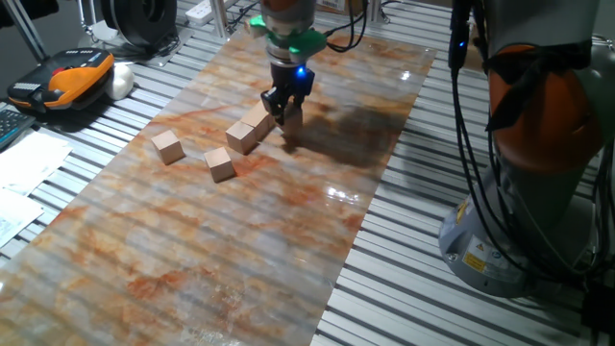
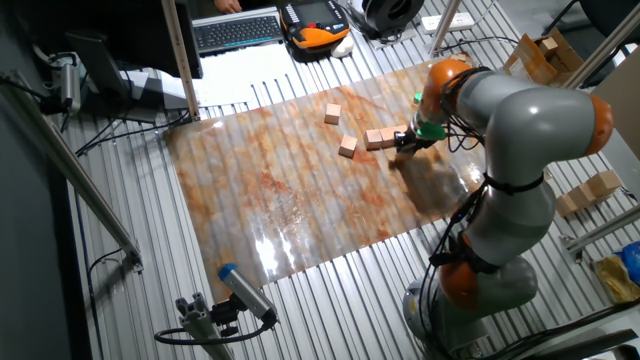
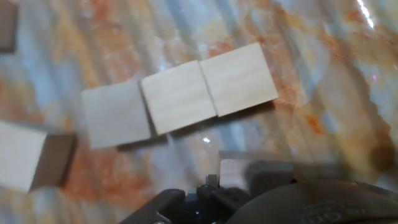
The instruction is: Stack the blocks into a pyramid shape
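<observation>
Three tan wooden blocks lie edge to edge in a row (image 3: 177, 96), seen in one fixed view as a row (image 1: 250, 127) and in the other as a row (image 2: 381, 137). Two loose blocks lie to its left: one (image 1: 220, 163) (image 2: 347, 147) (image 3: 25, 155), another (image 1: 168, 146) (image 2: 333, 114). My gripper (image 1: 285, 108) (image 2: 405, 142) hovers low at the row's right end. It looks shut on one more block (image 1: 293, 121) (image 3: 239, 172), which the hand partly hides.
The blocks rest on a glossy marbled board (image 1: 240, 250) laid over a slatted metal table (image 1: 432, 288). An orange device (image 1: 72, 79), papers (image 1: 24, 168) and a keyboard (image 2: 238, 30) lie beyond the board's edges. The arm's base (image 1: 538, 144) stands to the right.
</observation>
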`<state>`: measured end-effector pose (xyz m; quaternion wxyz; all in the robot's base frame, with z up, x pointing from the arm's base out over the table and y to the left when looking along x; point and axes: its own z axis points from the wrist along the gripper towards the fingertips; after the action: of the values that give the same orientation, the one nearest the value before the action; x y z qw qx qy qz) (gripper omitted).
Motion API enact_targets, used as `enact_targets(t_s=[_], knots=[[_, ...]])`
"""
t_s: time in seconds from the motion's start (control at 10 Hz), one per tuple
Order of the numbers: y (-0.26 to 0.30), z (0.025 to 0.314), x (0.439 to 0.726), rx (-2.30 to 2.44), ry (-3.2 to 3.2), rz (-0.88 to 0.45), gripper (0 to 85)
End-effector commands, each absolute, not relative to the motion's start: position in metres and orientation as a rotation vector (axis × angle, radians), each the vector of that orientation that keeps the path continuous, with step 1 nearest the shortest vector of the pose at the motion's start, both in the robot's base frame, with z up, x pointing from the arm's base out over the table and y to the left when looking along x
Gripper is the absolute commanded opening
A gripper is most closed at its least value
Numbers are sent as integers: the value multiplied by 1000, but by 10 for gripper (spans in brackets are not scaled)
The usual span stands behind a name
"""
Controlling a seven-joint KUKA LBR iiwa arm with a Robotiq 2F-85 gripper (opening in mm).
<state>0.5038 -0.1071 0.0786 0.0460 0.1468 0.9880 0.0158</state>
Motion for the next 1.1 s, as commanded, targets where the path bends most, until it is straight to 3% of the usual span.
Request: enact_targets(t_s=[0.0,0.6,1.0], knots=[[-105,82,503,382,3020,57,0],[-96,118,520,119,3088,45,0],[-95,117,534,64,3089,72,0]])
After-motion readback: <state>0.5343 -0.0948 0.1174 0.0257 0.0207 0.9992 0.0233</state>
